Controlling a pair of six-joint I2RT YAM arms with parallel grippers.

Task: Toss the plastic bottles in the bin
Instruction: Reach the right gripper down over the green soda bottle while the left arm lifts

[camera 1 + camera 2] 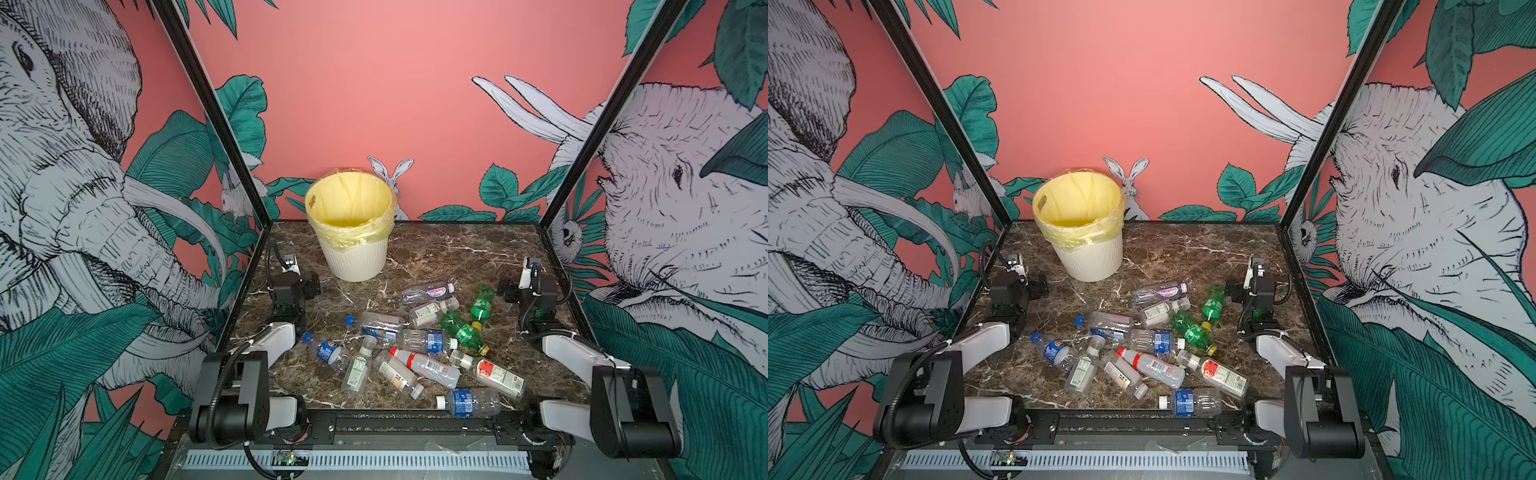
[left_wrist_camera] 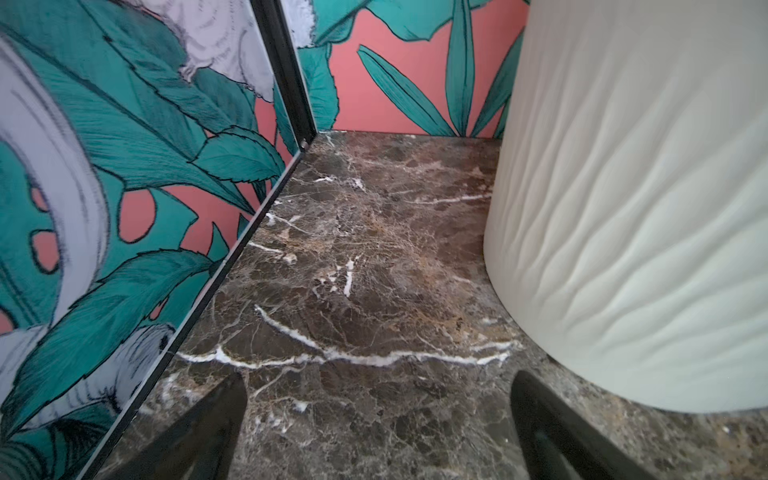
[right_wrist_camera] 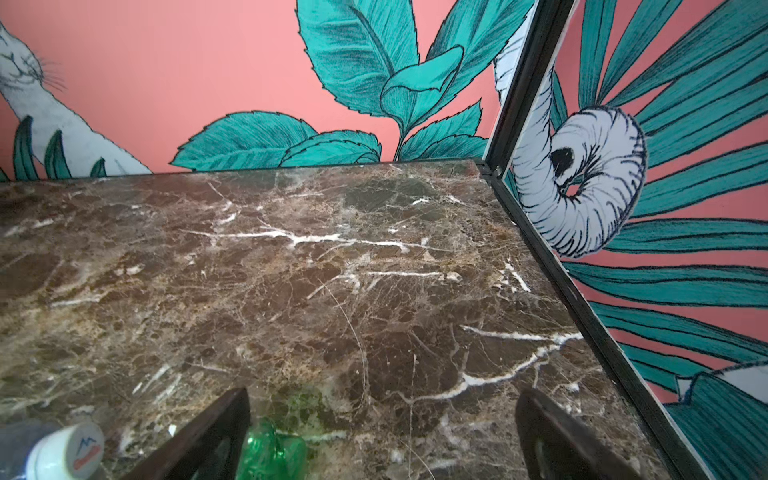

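Marble tabletop bears plastic bottles nearer right tool than left tool.

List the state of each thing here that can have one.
Cream-white ribbed plastic bin: upright, no bottle seen inside.
Small plastic bottles: lying on the brown marble table, none gripped.
Left gripper: open, holding nothing.
Right gripper: open, holding nothing.
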